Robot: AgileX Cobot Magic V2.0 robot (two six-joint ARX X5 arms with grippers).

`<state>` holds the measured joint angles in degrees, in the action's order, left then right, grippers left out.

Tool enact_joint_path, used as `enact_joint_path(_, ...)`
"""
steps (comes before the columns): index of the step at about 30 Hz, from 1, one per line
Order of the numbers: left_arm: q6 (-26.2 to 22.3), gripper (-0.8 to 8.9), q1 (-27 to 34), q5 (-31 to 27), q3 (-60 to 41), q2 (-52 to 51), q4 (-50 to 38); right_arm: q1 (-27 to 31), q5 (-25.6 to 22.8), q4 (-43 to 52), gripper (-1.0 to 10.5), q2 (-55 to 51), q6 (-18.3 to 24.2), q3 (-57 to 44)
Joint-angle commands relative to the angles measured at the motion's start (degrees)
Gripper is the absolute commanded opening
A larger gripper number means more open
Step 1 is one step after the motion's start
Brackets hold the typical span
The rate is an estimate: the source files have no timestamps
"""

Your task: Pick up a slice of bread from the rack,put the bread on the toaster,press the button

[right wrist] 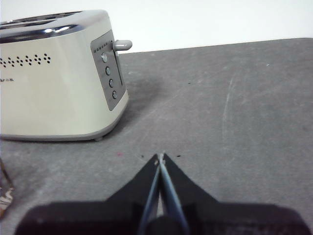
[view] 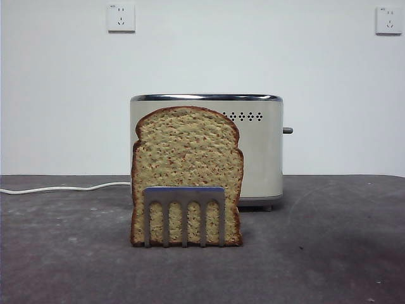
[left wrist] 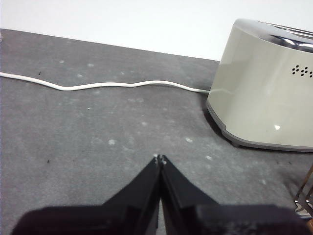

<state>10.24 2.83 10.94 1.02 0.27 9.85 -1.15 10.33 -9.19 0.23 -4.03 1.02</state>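
Note:
The slice of bread (view: 186, 164) stands upright in the small metal rack (view: 184, 212) at the table's middle front. The cream toaster (view: 262, 152) stands behind it; it also shows in the left wrist view (left wrist: 266, 88) and the right wrist view (right wrist: 54, 83). The button (view: 288, 130) sticks out of its right narrow side, also seen in the right wrist view (right wrist: 123, 45). My left gripper (left wrist: 160, 159) is shut and empty over bare table left of the toaster. My right gripper (right wrist: 160, 157) is shut and empty over bare table right of the toaster. Neither gripper shows in the front view.
The toaster's white cord (view: 63, 188) runs left across the grey table, also in the left wrist view (left wrist: 98, 84). Two white wall sockets (view: 121, 17) sit on the wall behind. A bit of the rack (left wrist: 305, 193) shows at the left wrist view's edge.

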Motion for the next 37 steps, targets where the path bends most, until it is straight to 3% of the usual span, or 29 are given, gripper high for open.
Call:
enact_joint_path(1,1.03,-0.03,0.15,0.11,-0.76,-0.15,-0.04,-0.04,0.2,-0.31,0.0,-0.17,-5.62,-0.7)
enact_joint_path(6,2.49,-0.05,0.15,0.7,-0.76,-0.15,-0.04,-0.04,0.22,0.0,0.0,-0.17,-11.56,-0.66)
enact_joint_path(11,6.1,-0.08,0.15,5.7,0.11,-0.15,0.02,-0.04,0.28,-0.02,-0.1,-0.02,-17.51,1.46)
enact_joint_path(20,7.76,-0.08,0.15,9.16,9.42,1.29,3.48,-0.11,2.32,-0.33,-0.1,8.04,-18.14,12.92)
enact_joint_path(28,4.15,-0.08,0.15,16.48,23.3,10.23,9.35,-0.13,11.87,-10.19,-0.1,22.75,-9.27,30.18)
enact_joint_path(37,-13.0,-0.08,0.13,33.81,40.92,25.81,23.71,-1.62,16.81,-34.99,-0.1,37.99,9.75,54.99)
